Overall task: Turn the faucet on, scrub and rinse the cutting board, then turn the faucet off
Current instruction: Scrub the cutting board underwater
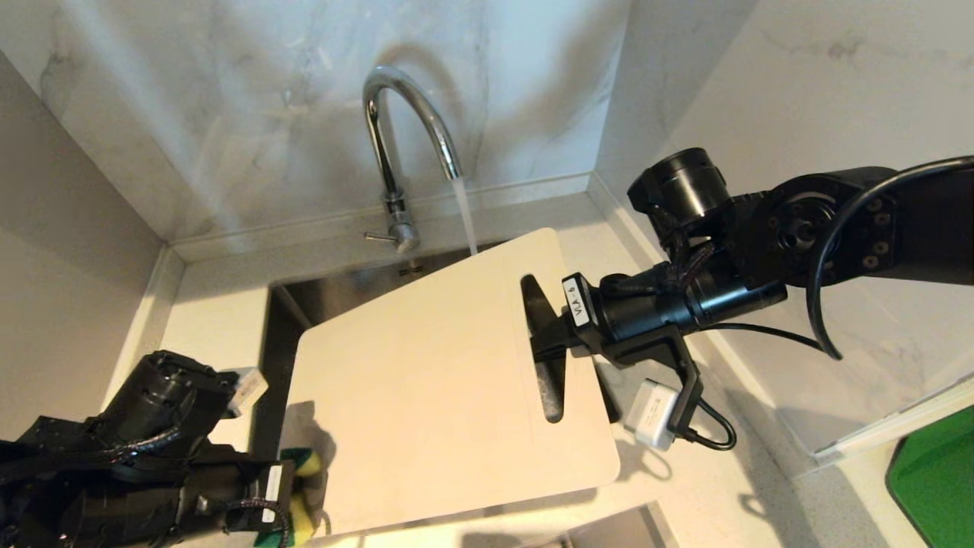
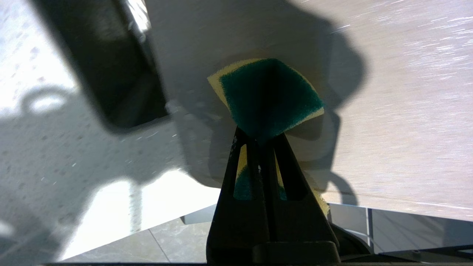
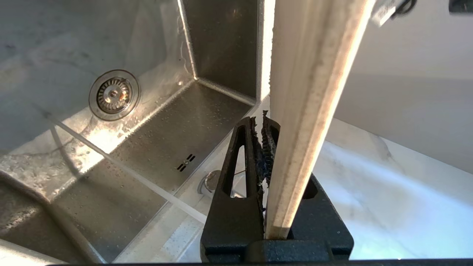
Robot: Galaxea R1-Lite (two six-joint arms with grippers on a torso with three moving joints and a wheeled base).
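Note:
The chrome faucet (image 1: 396,129) is running, and its stream (image 1: 466,217) falls just past the far edge of the cutting board (image 1: 434,380). My right gripper (image 1: 544,342) is shut on the strip beside the board's handle slot and holds the cream board tilted over the sink. In the right wrist view the board (image 3: 314,92) shows edge-on beside the right gripper (image 3: 263,122). My left gripper (image 1: 304,495) is at the board's near left corner, shut on a yellow-and-green sponge (image 2: 268,96). The sponge sits against the board's surface (image 2: 406,111), green side toward the left gripper (image 2: 260,138).
The steel sink (image 3: 184,122) with its drain (image 3: 114,94) lies below the board. Marble walls close in behind and to the right. A pale counter (image 1: 213,304) rings the sink. A green object (image 1: 936,487) sits at the lower right.

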